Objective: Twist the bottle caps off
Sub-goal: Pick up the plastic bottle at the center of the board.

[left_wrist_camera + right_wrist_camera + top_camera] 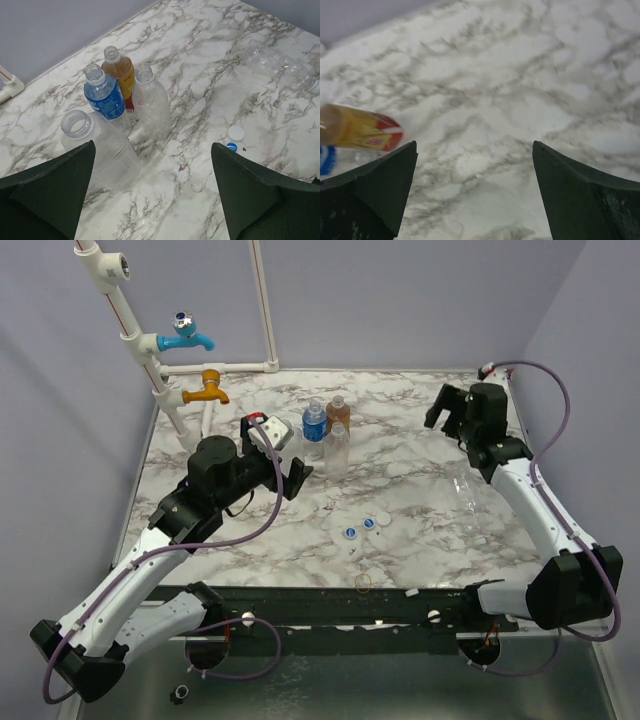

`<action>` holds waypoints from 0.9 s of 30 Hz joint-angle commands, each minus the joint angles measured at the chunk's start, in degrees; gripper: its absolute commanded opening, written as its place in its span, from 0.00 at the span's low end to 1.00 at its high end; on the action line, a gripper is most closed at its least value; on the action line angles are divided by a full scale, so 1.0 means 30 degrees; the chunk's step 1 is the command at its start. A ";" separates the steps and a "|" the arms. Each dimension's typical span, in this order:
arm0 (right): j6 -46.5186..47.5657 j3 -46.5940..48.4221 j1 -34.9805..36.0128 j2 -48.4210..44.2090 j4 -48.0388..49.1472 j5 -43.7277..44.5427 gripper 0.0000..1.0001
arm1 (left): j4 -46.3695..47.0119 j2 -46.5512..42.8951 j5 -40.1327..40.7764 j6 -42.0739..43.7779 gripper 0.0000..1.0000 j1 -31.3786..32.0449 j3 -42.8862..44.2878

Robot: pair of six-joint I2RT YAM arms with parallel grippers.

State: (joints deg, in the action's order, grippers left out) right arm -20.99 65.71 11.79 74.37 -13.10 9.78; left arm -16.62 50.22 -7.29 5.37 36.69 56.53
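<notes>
Here, left claw [152, 147] spread wide, holding nothing, right claw [475, 145] likewise, amber bottle [360, 131] blurred, cropped at frame edge.

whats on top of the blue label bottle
Nothing: the blue-labelled bottle stands upright with its neck open and no cap on it. Loose caps lie apart from it on the marble table. The label hides whether any liquid is left inside.
</notes>
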 commanded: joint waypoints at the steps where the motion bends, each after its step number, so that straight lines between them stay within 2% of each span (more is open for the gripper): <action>1: -0.2396 -0.2110 -0.0610 0.0426 -0.4716 0.1371 1.00 | 0.0201 0.0349 -0.1052 -0.0031 0.99 -0.0129 0.0746; 5: -0.3442 -0.4011 -0.0708 0.0504 -0.5254 0.2106 1.00 | 0.0192 0.0411 -0.1303 0.0145 0.99 -0.0129 0.0843; 6: -0.4708 -0.5652 -0.0708 -0.0260 -0.5685 0.3599 1.00 | 0.0172 0.0378 -0.1487 0.0174 0.98 -0.0131 0.0814; 11: -0.5774 -0.6592 -0.0716 -0.1122 -0.5980 0.5195 1.00 | 0.0205 0.0518 -0.1825 0.0061 0.99 -0.0114 0.0836; 15: -0.5918 -0.6597 -0.1129 -0.0612 -0.5982 0.5546 1.00 | 0.0226 0.0634 -0.1983 0.0028 0.99 -0.0129 0.0901; 21: -0.5112 -0.7499 -0.3656 0.0485 -0.4018 0.3338 1.00 | 0.0235 0.0547 -0.2016 -0.0002 0.99 -0.0129 0.0829; 27: -0.4787 -0.7625 -0.3842 0.1417 -0.2966 0.0586 1.00 | 0.0241 0.0546 -0.2104 -0.0031 0.99 -0.0129 0.0697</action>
State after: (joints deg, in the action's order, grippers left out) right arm -35.94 43.40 0.16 77.10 -25.63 18.57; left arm -16.38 52.05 -11.84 5.41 36.49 57.54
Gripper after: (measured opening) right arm 0.998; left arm 0.986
